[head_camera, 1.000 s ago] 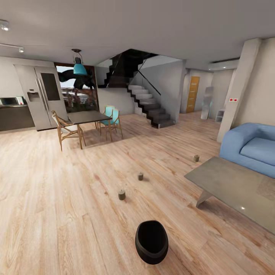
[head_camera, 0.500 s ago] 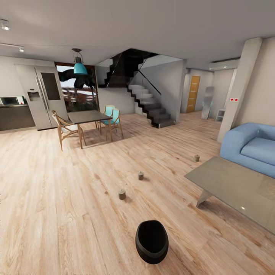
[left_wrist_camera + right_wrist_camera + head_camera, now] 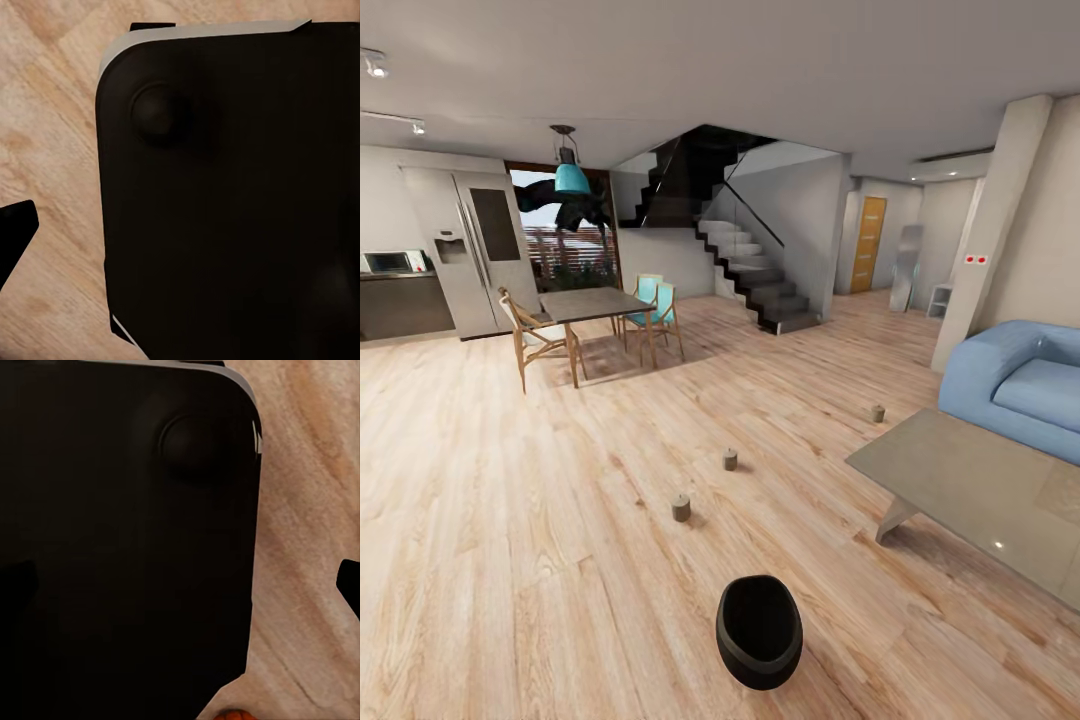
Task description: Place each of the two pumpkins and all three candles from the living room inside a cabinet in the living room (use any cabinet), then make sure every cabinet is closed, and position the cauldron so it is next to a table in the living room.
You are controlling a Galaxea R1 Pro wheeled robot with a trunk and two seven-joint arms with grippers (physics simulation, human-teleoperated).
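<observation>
We're rolling across the living-rm floor, arms tucked. In the wrist views a dark rounded body (image 3: 240, 195) of the robot blocks most of the picture, so we can't tell how either set of jaws stands.

Task things from the head view: cauldron (image 3: 759, 631) sits on the floor right in front of us, mouth up, near the coffee-table worktop (image 3: 970, 490) but not yet beside it. Three candles stand upright on the planks: nearest candle (image 3: 680, 508), middle candle (image 3: 730, 459), far candle (image 3: 877, 412) just off the worktop's far corner. At the right wrist view's edge, an orange sliver (image 3: 234, 715) on the floor close to the base, prob. a pumpkin. We can't see a cabinet from here.

Step in hand, as we judge it: approach for a first pickup. Best to stop short of the cauldron, square up on the nearest candle, then lower an arm; candles are small, so we need a centred, low grip.

Around: blue sofa (image 3: 1020, 385) behind the worktop, dining table (image 3: 592, 304) w/ chairs, fridge (image 3: 465, 250), stairs (image 3: 750, 275). In the way: the cauldron, dead ahead; steer round it, and mind that orange thing by the base.
</observation>
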